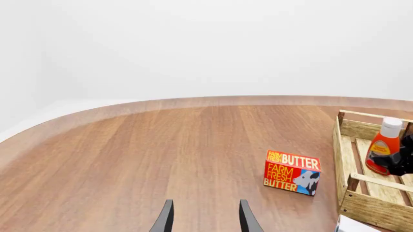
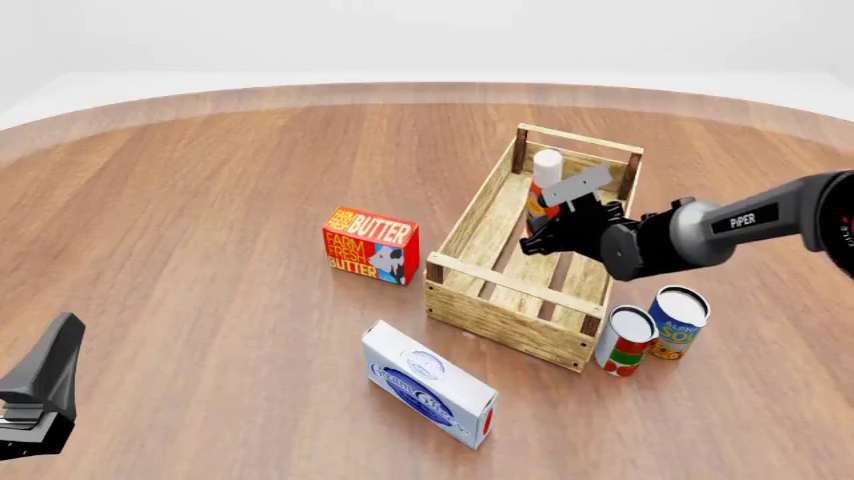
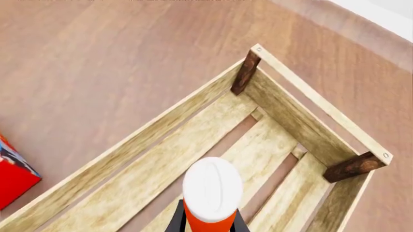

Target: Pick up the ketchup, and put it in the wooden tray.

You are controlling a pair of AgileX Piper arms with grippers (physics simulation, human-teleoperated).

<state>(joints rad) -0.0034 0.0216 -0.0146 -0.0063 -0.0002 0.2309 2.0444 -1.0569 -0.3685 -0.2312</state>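
Two arms on your wooden table (image 2: 200,200), noted left to right; your left gripper (image 1: 205,217) sits low at the near left edge of the front view, well apart from everything, its dark fingers (image 1: 165,218) spread with bare table between them, holding nothing; next across, the red butter box (image 2: 370,245) stands upright just left of the wooden tray (image 2: 507,305), apart from it; nearer you, a white carton (image 2: 430,384) lies flat in front of the tray's near left corner, not touching as far as the front view shows; the tray itself runs away from you at a slant, slatted bottom showing in the right wrist view; inside it, toward the far end, the ketchup (image 2: 541,190) stands upright, white cap up; your right gripper (image 2: 571,222) reaches in from the right over the tray's long side, and the left wrist view shows its fingers (image 3: 177,223) closed against the red body well below the cap; whether the bottle's base touches the slats you cannot tell from these views; furthest right, two cans (image 2: 651,330) stand upright side by side just outside the tray's near right corner
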